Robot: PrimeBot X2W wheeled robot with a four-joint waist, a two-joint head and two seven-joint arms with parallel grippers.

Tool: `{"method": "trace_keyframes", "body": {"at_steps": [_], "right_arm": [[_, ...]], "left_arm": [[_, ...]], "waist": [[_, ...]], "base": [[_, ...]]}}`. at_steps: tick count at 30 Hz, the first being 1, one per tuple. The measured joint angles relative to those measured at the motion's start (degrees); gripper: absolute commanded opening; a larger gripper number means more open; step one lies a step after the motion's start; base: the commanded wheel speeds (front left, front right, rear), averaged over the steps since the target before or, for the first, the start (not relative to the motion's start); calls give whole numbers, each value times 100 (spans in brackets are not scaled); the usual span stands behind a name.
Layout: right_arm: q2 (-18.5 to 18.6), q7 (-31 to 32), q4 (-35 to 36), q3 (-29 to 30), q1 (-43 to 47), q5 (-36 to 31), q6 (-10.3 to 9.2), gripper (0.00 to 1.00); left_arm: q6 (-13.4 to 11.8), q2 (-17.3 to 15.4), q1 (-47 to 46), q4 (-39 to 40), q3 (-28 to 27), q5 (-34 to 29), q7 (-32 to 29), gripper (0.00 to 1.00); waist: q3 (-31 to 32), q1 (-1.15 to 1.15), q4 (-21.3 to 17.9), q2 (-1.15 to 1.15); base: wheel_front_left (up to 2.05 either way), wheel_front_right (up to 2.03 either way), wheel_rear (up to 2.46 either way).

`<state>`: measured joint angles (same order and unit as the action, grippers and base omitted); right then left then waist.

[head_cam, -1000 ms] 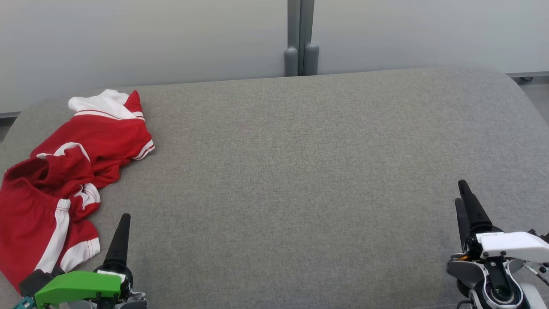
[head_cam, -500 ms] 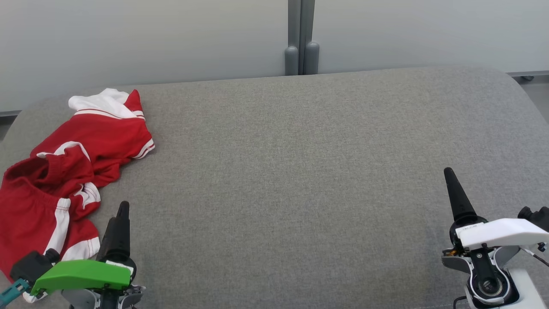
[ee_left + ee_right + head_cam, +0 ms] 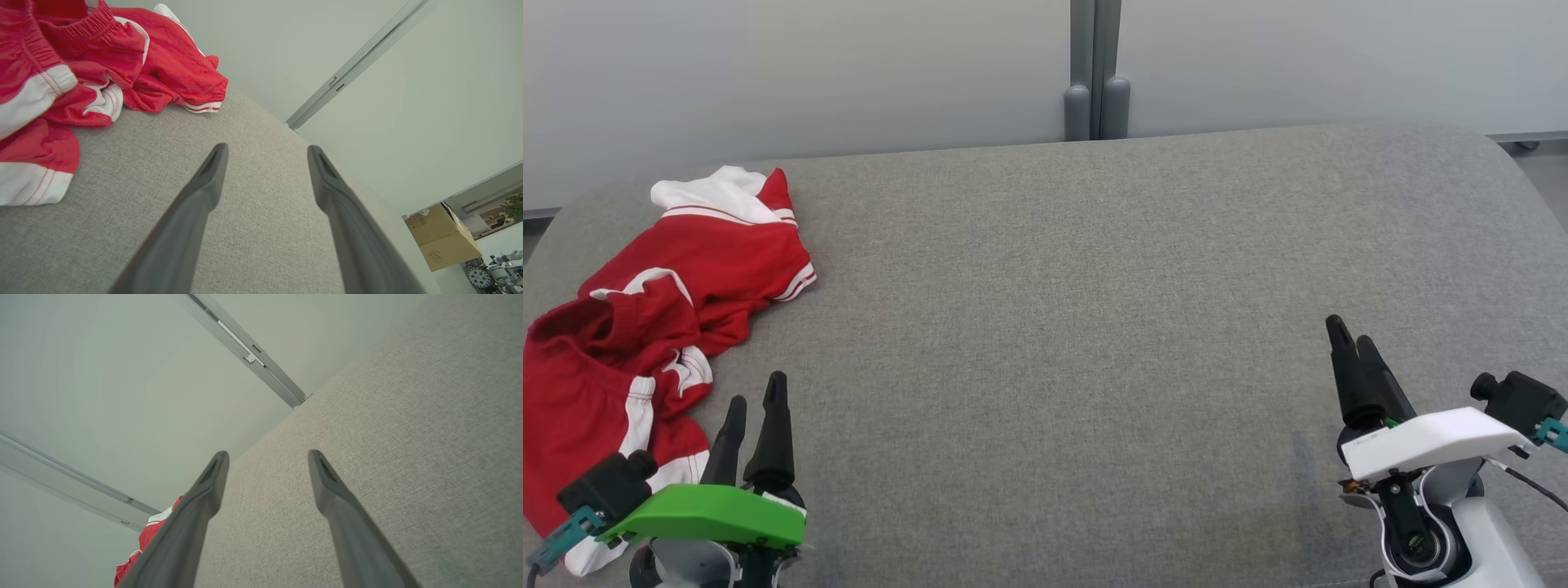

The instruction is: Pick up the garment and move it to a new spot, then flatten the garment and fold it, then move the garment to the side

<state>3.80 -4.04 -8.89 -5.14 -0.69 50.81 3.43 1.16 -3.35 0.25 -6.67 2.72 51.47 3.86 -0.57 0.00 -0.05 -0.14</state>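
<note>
The garment (image 3: 645, 327), a red piece with white bands and trim, lay crumpled on the grey fabric-covered counter (image 3: 1078, 327), at about nine o'clock in the head view, bunched against the counter's left edge. One white-trimmed end reached up toward ten o'clock, near the far edge.

The left gripper (image 3: 757, 389), under a green cover (image 3: 711, 514), sat at seven o'clock, just beside the garment's near end. Its fingers (image 3: 772, 433) pointed toward twelve o'clock. In the left wrist view they stood spread wide with bare grey cloth between them and nothing held, and the garment lay off at ten o'clock from the tips.

The right gripper (image 3: 1348, 331), under a white cover (image 3: 1429, 441), sat at four o'clock, well apart from the garment. Its fingers were also spread wide and empty, aimed toward eleven o'clock over open fabric.

A grey post (image 3: 1097, 73) stood against the pale wall at twelve o'clock. A cardboard box (image 3: 441, 237) showed at four o'clock in the left wrist view.
</note>
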Motion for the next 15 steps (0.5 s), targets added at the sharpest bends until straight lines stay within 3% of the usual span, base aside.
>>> {"method": "trace_keyframes", "body": {"at_steps": [15], "right_arm": [[8, -259, 216, -356, 1, -1261, -111, 100]], "left_arm": [[-244, 5, 189, 283, 153, -1280, 282, 100]], "waist": [[-25, 0, -35, 0]], "base": [[0, 0, 0]]}}
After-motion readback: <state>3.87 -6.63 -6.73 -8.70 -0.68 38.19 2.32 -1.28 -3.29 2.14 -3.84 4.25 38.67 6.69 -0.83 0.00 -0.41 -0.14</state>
